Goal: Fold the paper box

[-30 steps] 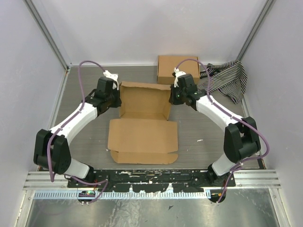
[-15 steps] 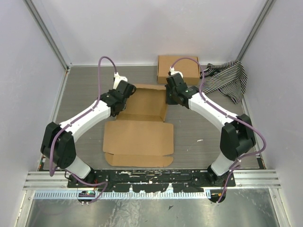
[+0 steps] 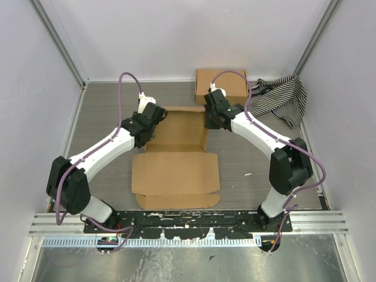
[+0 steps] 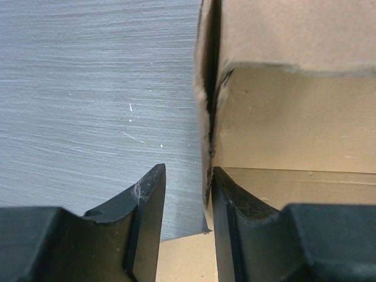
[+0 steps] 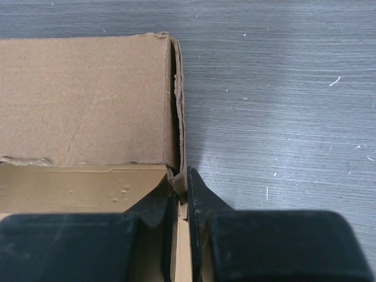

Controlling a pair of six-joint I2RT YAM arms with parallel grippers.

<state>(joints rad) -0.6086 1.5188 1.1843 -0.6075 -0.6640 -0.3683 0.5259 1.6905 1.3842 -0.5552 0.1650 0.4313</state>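
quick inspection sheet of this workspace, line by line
surface: grey table, small white flecks
job's things: paper box part folded, tray walls raised, lid panel flat on table
clutter: flat cardboard box and striped cloth at far edge
grippers: left fingers open, straddling left wall; right fingers shut on right wall
cables: purple cables loop above both wrists
surroundings: white walls, metal rail at near edge
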